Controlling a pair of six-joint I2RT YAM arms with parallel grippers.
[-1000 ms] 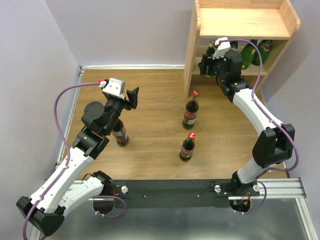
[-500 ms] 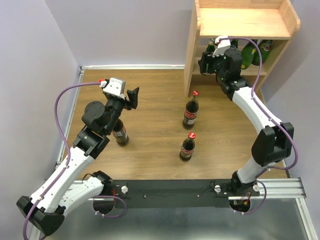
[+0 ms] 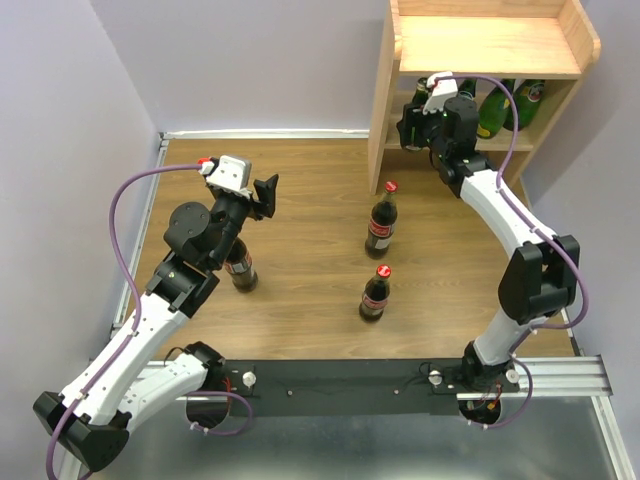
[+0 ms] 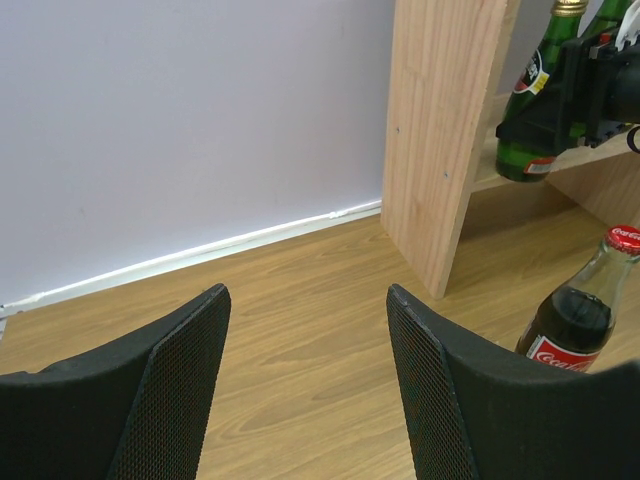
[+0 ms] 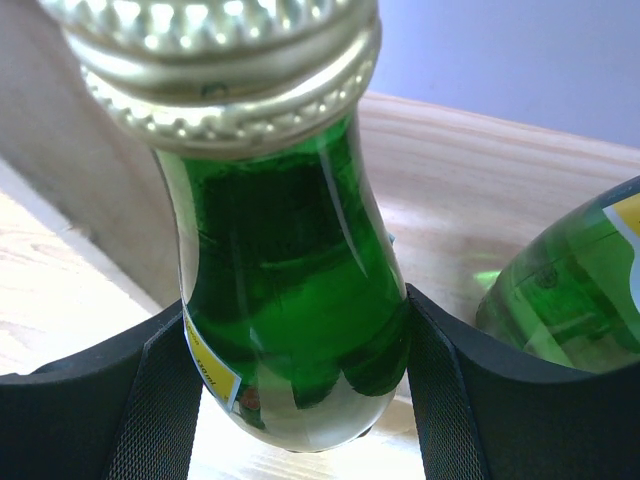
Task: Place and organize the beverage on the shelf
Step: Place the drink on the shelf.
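Note:
The wooden shelf (image 3: pixel 490 45) stands at the back right. My right gripper (image 3: pixel 412 126) reaches into its lower tier and is shut on a green bottle (image 3: pixel 421 97) with a gold cap. In the right wrist view both pads press on that bottle (image 5: pixel 290 300), which stands upright over the board, with another green bottle (image 5: pixel 570 290) to its right. More green bottles (image 3: pixel 495 110) stand further right on the lower tier. My left gripper (image 3: pixel 266 194) is open and empty above the floor. Three cola bottles stand on the floor: one (image 3: pixel 381 220), one (image 3: pixel 375 293), and one (image 3: pixel 240 268) under the left arm.
The left wrist view shows the shelf's side panel (image 4: pixel 450 130), the held green bottle (image 4: pixel 535 110) behind it and a cola bottle (image 4: pixel 580 320) at the right. Purple walls close the back and left. The top board of the shelf (image 3: pixel 480 20) has a raised rim.
My right gripper has moved slightly deeper into the lower tier with the green bottle. The left arm and the cola bottles have not moved.

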